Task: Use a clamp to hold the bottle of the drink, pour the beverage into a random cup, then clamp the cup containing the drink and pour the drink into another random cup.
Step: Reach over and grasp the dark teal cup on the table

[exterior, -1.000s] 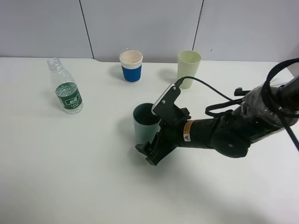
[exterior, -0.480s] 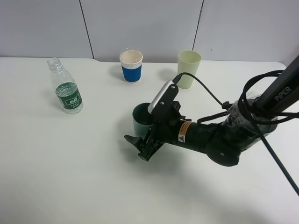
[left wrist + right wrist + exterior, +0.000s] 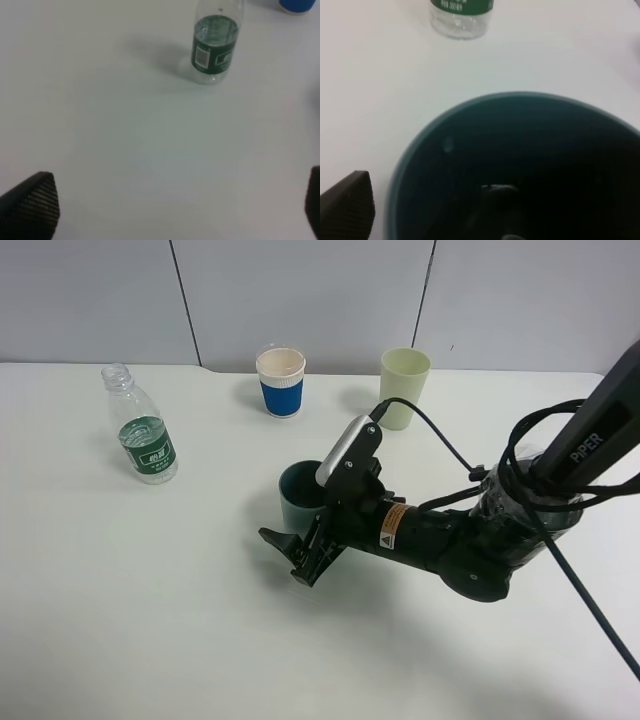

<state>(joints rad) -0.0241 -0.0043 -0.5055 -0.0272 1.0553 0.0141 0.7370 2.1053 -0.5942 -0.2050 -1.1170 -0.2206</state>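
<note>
Right pincer of mine is at the teal cup mid-table, jaws spread wide, not squeezing it, while the bottle stands at its ten o'clock.

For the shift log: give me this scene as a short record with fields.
bottle: upright, uncapped, left side of table
teal cup: upright, mid-table
right pincer: open, low at the teal cup
left pincer: open, empty, over the table, bottle ahead
back row: blue-sleeved cup, pale green cup, both upright
</note>
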